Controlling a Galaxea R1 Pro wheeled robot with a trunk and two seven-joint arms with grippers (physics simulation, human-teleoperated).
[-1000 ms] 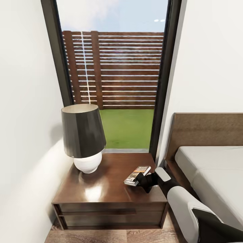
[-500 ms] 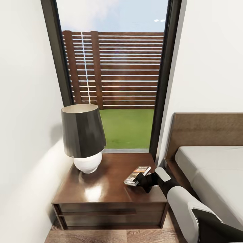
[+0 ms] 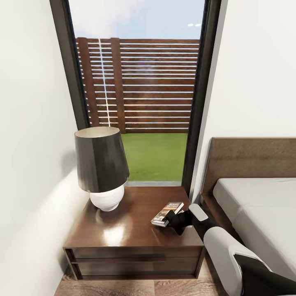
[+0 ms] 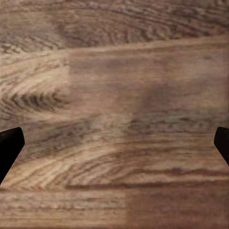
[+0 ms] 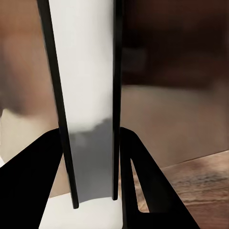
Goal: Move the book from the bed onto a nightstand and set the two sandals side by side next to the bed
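Nothing moved — right claw [image 3: 169, 220] gripping book [image 3: 167, 213]

Legible text: none. The book [image 3: 167, 213] — held in the right claw over the nightstand [image 3: 123, 230] at its bed-side edge, to the right of the lamp [image 3: 100, 166] — carries a few lines of pale lettering on an orange band of its cover, too small and blurred to read. In the right wrist view the book [image 5: 85, 109] shows edge-on, no print visible.
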